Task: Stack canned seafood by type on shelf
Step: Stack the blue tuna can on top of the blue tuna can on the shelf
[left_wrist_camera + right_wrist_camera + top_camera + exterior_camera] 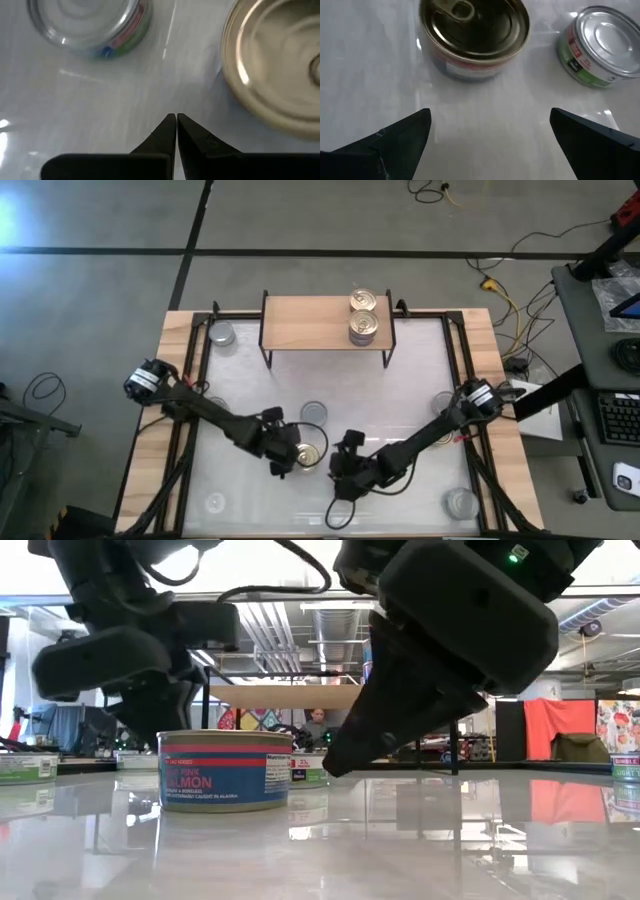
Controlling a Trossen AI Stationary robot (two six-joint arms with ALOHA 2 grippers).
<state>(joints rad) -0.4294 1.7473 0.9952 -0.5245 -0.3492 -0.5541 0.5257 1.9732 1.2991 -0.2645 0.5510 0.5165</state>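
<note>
A gold-topped tin (310, 454) with a blue and red salmon label (225, 770) stands on the white tabletop between my two grippers. My left gripper (176, 121) is shut and hovers just left of it (283, 462). My right gripper (490, 130) is wide open on the tin's right (342, 464), pointing at it (475, 30), with a finger to either side and short of it. The shelf (310, 330) stands at the far side, with two gold-topped tins (362, 301) (363, 328) on its right end. A silver-topped, green-labelled tin (602, 45) (314, 413) stands just beyond.
More silver-topped tins stand on the table: far left (222, 334), left, right and near right. The wood-edged table frame (150, 430) rings the white surface. Cables and a desk lie off to the right.
</note>
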